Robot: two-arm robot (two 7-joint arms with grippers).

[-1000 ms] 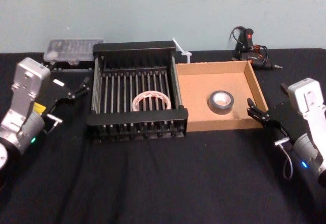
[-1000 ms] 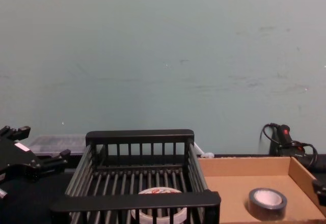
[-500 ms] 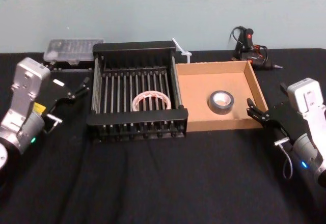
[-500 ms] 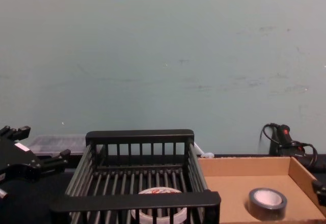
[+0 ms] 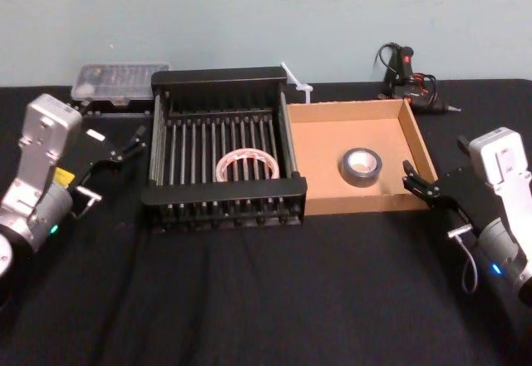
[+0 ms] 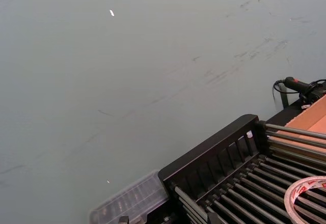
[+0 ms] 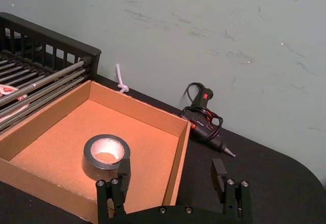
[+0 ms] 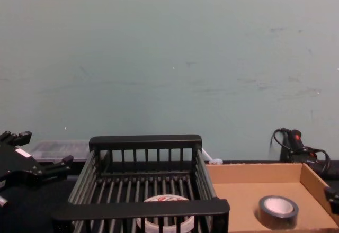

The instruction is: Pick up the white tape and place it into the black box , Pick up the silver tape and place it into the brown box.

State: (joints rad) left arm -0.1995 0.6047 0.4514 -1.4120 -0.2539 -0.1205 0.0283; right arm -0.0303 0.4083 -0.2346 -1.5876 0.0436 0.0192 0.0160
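Cardboard walls of the brown box (image 5: 349, 106) ring the silver tape (image 5: 361, 167), and the white tape (image 5: 247, 166) lies on the slats of the black box (image 5: 223, 190) beside it (both jobs look finished), so the left pincer (image 5: 119, 165) and right pincer (image 7: 170, 172) hang spread apart and empty at either flank.

In the head view the left hand (image 5: 115, 165) hovers at the middle left of the frame, wrist raised, with its fingers spread wide. The right hand (image 5: 435, 168) sits at the middle right, its fingers (image 7: 122, 169) likewise parted.
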